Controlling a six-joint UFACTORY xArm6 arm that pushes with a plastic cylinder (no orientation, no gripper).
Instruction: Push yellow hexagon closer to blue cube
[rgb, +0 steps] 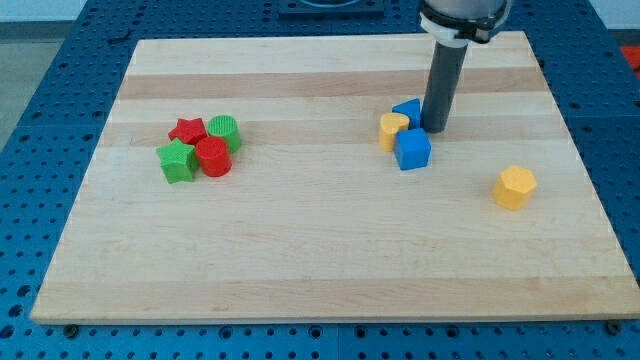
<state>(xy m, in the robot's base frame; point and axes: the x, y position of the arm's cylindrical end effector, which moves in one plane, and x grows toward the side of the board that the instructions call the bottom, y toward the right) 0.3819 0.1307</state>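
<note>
The yellow hexagon (515, 187) lies on the wooden board at the view's right, apart from the other blocks. The blue cube (412, 149) sits up and to the left of it, right of the board's middle. My tip (435, 129) stands just above and to the right of the blue cube, close to its upper right corner, and well up and left of the yellow hexagon. A yellow heart-shaped block (392, 130) touches the blue cube's upper left. A second blue block (407, 110), its shape unclear, sits behind them, just left of the rod.
A cluster at the view's left holds a red star (187, 130), a green cylinder (224, 132), a green star (177, 160) and a red cylinder (212, 157). The board's right edge (583, 170) runs close to the yellow hexagon.
</note>
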